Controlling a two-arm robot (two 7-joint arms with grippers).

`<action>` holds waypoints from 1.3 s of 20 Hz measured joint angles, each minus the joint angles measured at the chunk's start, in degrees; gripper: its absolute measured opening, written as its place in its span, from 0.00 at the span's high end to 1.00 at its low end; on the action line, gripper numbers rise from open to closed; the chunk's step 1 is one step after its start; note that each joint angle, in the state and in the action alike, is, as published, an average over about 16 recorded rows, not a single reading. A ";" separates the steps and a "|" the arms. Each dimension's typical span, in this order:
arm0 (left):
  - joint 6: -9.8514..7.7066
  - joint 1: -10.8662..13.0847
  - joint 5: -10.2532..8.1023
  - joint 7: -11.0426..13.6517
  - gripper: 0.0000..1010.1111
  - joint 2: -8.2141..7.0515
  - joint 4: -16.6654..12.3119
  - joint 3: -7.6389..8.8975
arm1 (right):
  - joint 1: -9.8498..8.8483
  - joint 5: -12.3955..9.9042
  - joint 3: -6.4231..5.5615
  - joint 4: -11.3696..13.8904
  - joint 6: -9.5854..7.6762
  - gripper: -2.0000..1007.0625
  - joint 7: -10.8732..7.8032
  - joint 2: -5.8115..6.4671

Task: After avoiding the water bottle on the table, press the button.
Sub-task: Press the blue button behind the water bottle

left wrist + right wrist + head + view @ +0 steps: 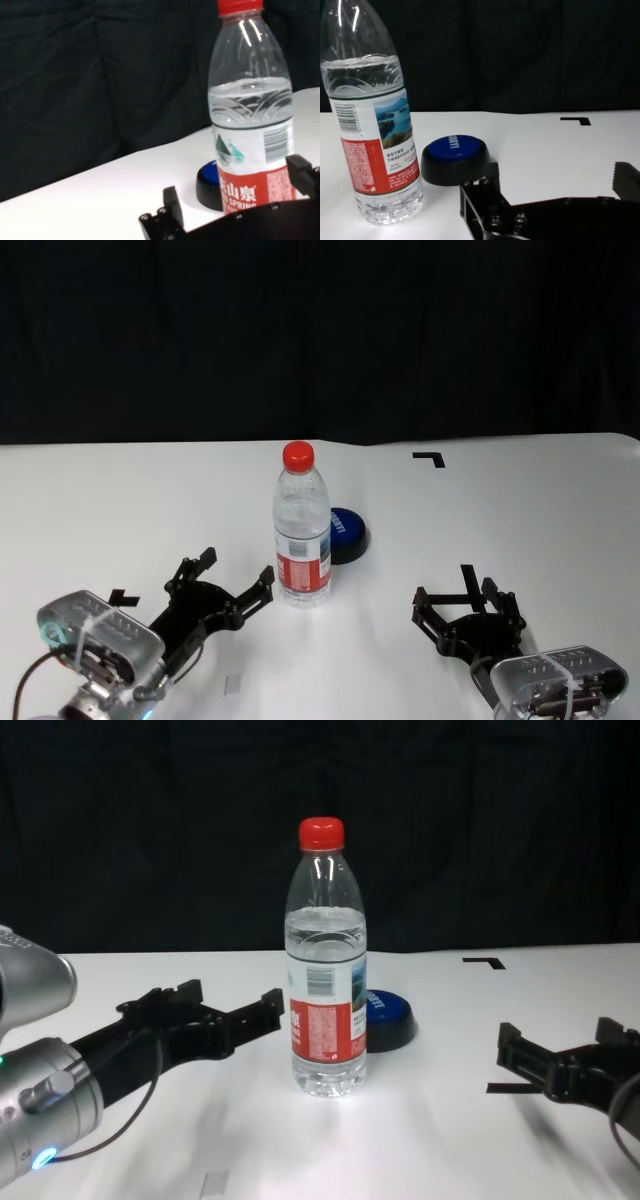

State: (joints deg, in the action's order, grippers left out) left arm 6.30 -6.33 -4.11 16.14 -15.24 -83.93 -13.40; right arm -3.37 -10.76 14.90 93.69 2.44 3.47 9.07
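White table (520, 530), dark blue domed button (345, 533) behind water bottle (302, 530)

One water bottle (302, 530), one button (346, 534), two grippers, one table (540, 520).

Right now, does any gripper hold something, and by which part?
Nothing is held. The left gripper and right gripper are open, apart from the water bottle.
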 joint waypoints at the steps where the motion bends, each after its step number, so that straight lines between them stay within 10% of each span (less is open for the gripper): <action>1: 0.06 -0.25 0.00 0.08 0.00 0.05 0.27 -0.14 | 0.00 0.00 0.00 0.00 0.00 0.00 0.00 0.00; 26: 1.03 -5.96 -0.16 1.05 0.00 1.47 6.35 -2.60 | 0.00 0.00 0.00 0.00 0.00 0.00 0.00 0.00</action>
State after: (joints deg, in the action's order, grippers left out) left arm 7.33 -12.28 -4.27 17.19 -13.77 -77.57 -16.00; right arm -3.37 -10.76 14.90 93.69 2.44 3.47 9.07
